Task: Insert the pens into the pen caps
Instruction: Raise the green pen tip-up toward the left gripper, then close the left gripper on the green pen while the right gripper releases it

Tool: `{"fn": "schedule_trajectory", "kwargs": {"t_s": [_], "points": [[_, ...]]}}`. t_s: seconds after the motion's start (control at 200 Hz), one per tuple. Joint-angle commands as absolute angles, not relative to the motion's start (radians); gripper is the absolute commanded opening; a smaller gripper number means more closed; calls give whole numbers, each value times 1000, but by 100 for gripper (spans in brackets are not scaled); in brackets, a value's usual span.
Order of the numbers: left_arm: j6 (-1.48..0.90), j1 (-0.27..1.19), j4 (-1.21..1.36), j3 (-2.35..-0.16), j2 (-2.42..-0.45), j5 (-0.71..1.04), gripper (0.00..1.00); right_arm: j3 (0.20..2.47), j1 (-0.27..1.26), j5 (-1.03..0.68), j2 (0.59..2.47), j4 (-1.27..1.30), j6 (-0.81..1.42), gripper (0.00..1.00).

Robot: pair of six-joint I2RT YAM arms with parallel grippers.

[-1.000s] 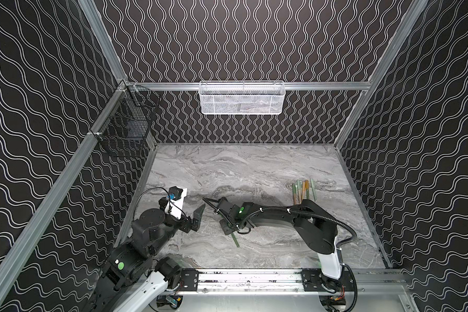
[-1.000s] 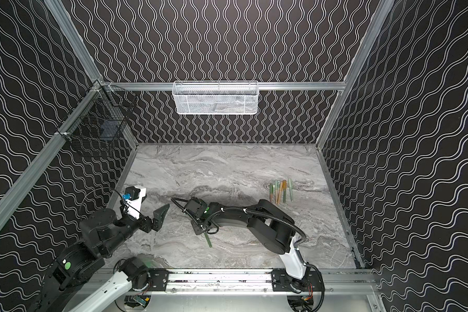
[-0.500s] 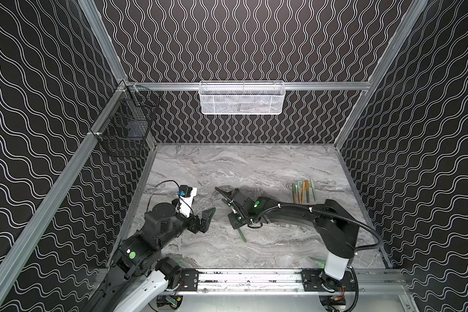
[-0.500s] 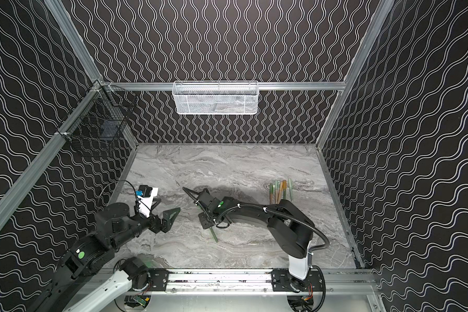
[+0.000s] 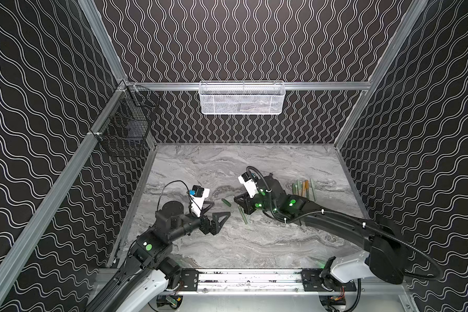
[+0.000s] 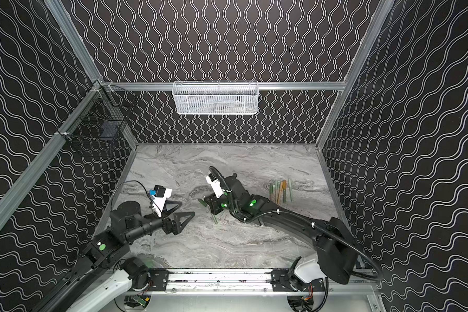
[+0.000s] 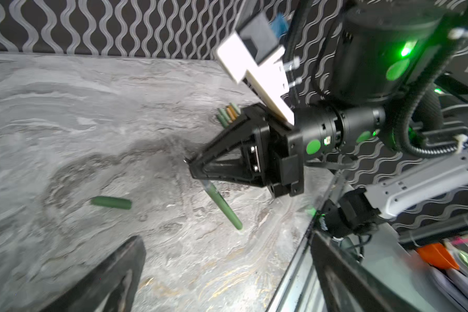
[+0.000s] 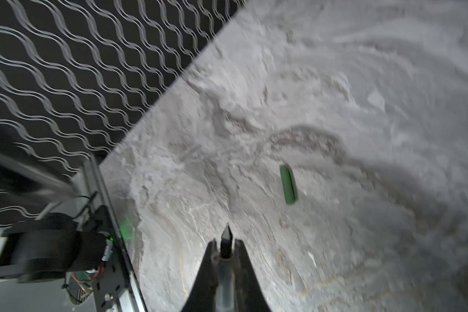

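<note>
- Clamping right claw (image 8: 224, 244) on dark green pen (image 7: 222, 208).
- Left claw (image 6: 187, 209) is hovering, spread apart.
- Dark green pen cap (image 5: 226, 202) is lying on counter (image 5: 254, 243).

White basket (image 5: 241, 97) and black basket (image 5: 125, 129) hang — wall-mounted.

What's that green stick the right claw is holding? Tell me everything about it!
It is a thin green pen, smooth like plastic, with a greyish neck and a dark pointed tip that pokes out past the right gripper. The gripper is shut on it near the tip end. The pen hangs slanted, its blunt back end pointing down at the marble table. Whether that end touches the table cannot be told.
</note>
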State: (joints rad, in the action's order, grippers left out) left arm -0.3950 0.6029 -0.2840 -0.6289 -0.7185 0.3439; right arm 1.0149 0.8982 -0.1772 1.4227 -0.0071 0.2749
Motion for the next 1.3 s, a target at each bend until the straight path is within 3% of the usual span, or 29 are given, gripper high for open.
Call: {"fn": "schedule_trajectory", "kwargs": {"t_s": [0.0, 0.23, 0.621, 0.971, 1.291], "points": [[-437, 602, -135, -613, -738, 470, 99, 1007, 894, -288, 1378, 147, 245, 10], [-452, 603, -76, -589, -742, 505, 99, 1014, 888, -445, 1324, 260, 307, 10], [-487, 605, 75, -578, -799, 627, 85, 901, 905, -628, 1252, 504, 357, 10], [-500, 607, 149, -562, -779, 673, 29, 883, 911, -664, 1276, 628, 388, 10], [-480, 608, 120, -557, -732, 644, 2, 868, 912, -669, 1284, 693, 419, 10]]}}
